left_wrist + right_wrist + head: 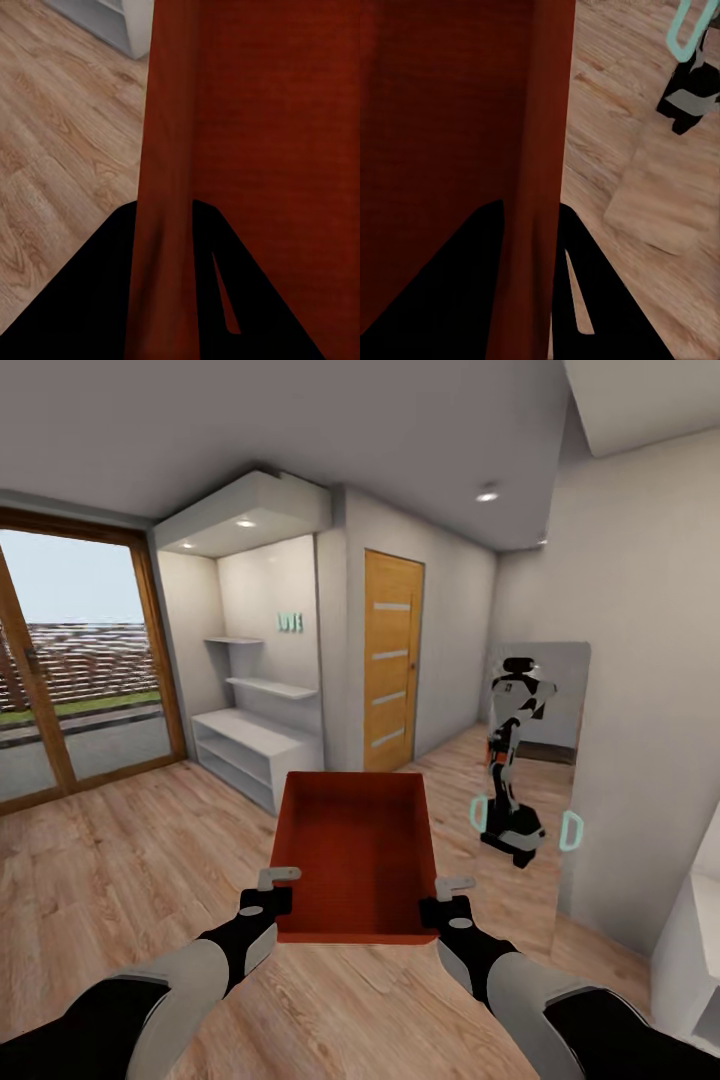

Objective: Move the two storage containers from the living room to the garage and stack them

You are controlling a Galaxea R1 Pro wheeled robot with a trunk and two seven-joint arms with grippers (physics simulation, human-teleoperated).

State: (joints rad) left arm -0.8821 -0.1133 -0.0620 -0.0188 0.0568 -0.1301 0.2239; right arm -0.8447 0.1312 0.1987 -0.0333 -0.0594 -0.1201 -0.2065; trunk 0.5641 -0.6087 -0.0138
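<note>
Head view — one storage container [355, 855] carried between both grippers over pale wood-plank floor [120, 860].

From the frame's left: a glass door [70, 670] with a wooden frame, white shelving [250, 740] at centre-left, then the orange-red bin at lower centre with a honey-brown door [392, 660] behind it, and a wall mirror [530, 760] at right reflecting the robot. The left gripper [268, 895] is clamped on the bin's left wall near its front corner, the right gripper [450, 900] likewise on the right wall — each wrist view shows dark fingers either side of the red wall [169, 187]. Both forearms reach forward, roughly level and symmetric. Judged from here, carrying well means keeping both grips even and the bin level while driving on, clear of the mirror wall.
</note>
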